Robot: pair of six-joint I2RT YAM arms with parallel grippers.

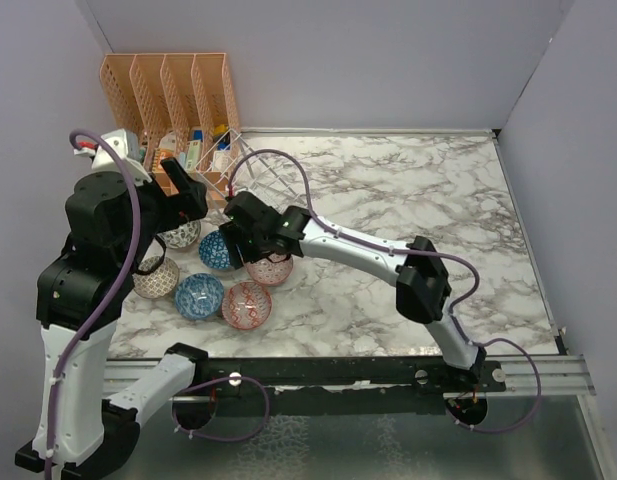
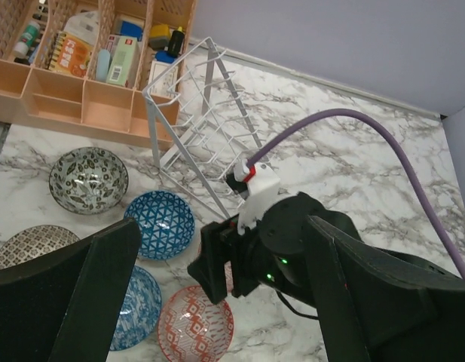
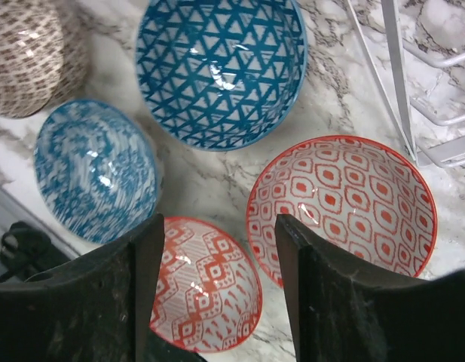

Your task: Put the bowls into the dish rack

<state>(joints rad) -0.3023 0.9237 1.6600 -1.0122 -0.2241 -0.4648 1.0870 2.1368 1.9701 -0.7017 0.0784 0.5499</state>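
Note:
Six bowls sit at the left of the marble table: dark grey-white [image 1: 180,236], blue triangle-patterned [image 1: 216,250], red [image 1: 271,269], tan [image 1: 154,279], blue [image 1: 198,296] and a second red [image 1: 247,305]. The white wire dish rack [image 1: 260,178] stands behind them with no bowl in it. My right gripper [image 1: 240,226] is open and empty above the bowls. In its wrist view the gripper [image 3: 217,226] frames the gap between the two red bowls [image 3: 341,207] [image 3: 206,283]. My left gripper [image 1: 186,192] is open and empty, held high over the grey-white bowl [image 2: 89,179] and the rack [image 2: 206,143].
An orange plastic organiser [image 1: 168,95] with tall dividers and small items stands at the back left, touching the rack's left side. Grey walls close the left, back and right. The right arm's purple cable [image 2: 345,121] arcs over the rack.

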